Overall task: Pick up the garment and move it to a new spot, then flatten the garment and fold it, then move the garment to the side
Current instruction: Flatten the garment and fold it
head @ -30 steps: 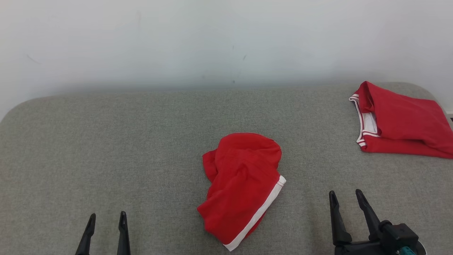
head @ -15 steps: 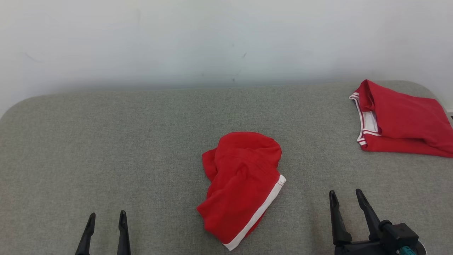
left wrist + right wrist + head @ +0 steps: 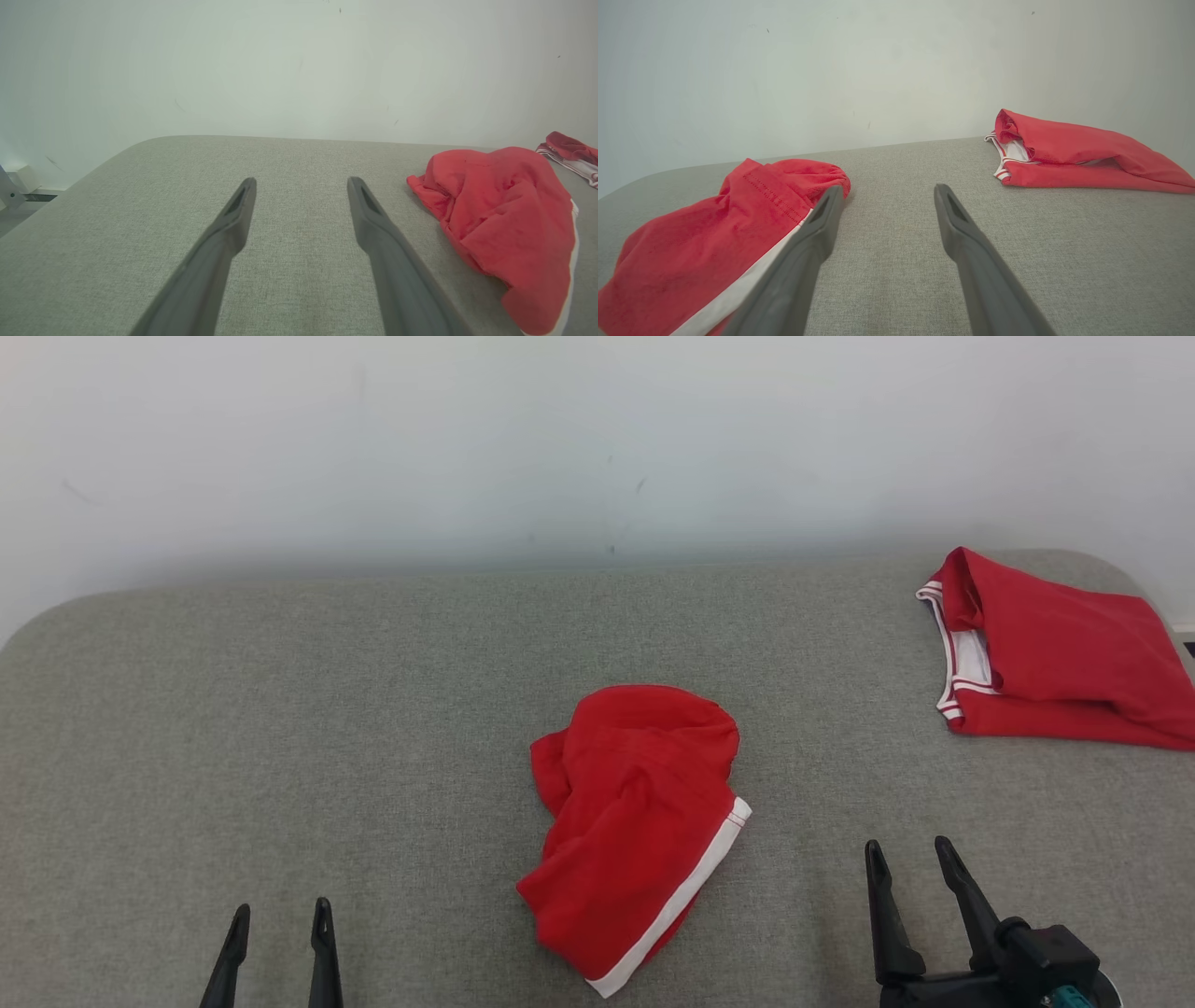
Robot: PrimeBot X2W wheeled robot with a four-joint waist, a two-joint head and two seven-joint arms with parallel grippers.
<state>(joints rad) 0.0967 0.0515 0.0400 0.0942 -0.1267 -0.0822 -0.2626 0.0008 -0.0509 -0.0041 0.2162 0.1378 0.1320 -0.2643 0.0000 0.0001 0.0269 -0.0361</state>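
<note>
Seeing crumpled red garment (image 3: 635, 831) near the middle of grey fabric surface (image 3: 280, 728), a bit toward the near edge, roughly between the two arms in head view. White band (image 3: 677, 896) along its lower right edge, thin red line at the band's upper end. Bunched and rumpled, neither flat nor folded. Resting on the surface.

For left jaws: wide apart, nothing between. Dark left fingers (image 3: 324, 957) poking up at lower left of head view, well apart from the garment. In left wrist view, looking along the surface with the garment off to the right of both fingers, clear of them.

For right jaws: spread as well, nothing gripped. Dark right fingers (image 3: 887, 915) at lower right of head view, near the garment but not touching. In right wrist view, one finger overlapping the white band in the picture. Cannot tell contact from that angle, but head view puts a plain strip of bare surface between them.

Spotting second red garment (image 3: 1055, 663) at the far right corner of the surface, by the wall (image 3: 560, 429). Folded fairly flat, white-and-red trim at its left opening. Well apart from the crumpled one and from both sets of fingers.

Cannot tell how high the fingers sit above the surface.
</note>
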